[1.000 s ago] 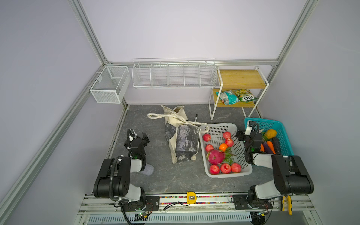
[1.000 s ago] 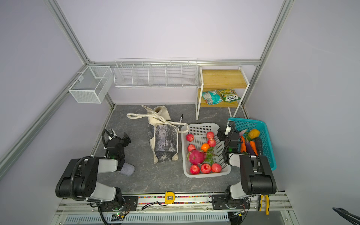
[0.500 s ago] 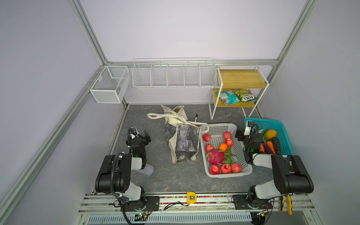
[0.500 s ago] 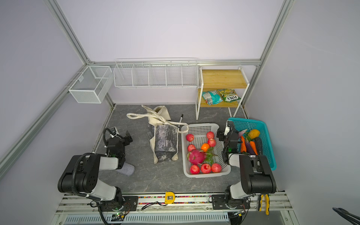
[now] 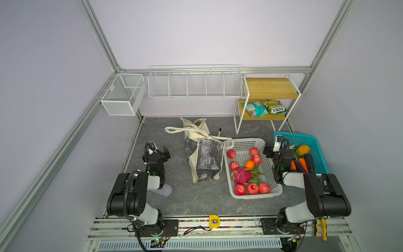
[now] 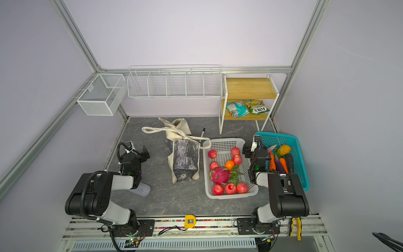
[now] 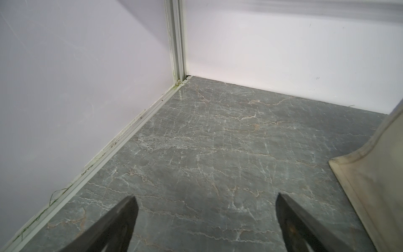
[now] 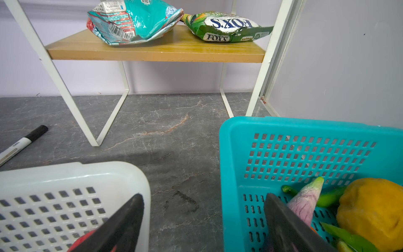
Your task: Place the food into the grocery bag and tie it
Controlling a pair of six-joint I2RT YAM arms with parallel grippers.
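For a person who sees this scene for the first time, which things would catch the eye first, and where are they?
Probably the pink dragon fruit among red apples in the white perforated basket, right of centre. Next, the teal basket of vegetables at the far right, and the cream tote bag with its dark marbled panel in the middle.
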